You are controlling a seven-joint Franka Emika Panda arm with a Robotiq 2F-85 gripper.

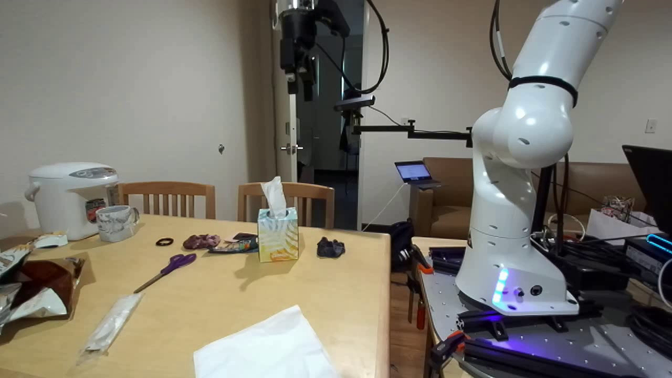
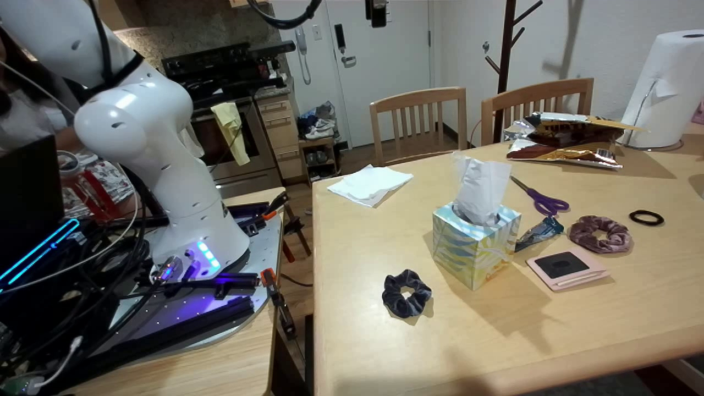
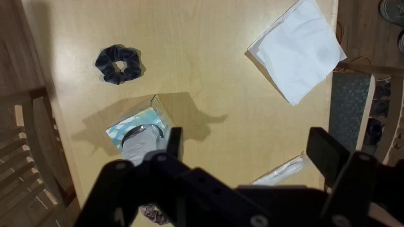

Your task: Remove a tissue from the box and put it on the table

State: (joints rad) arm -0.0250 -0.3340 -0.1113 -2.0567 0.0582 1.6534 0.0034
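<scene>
– Black two-fingered tool [image 3: 246,138]?
– Is hanging wide, gripping nothing
– Limp white paper tissue [image 2: 483,190]?
– Is standing upright in a blue-and-yellow cardboard cube box [image 2: 459,247], well below, outside the wrist view's finger gap

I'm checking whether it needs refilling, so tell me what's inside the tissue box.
A white tissue sticks up out of the top of the tissue box. The box and that tissue cover the rest, so whether more sheets lie below cannot be seen.
</scene>
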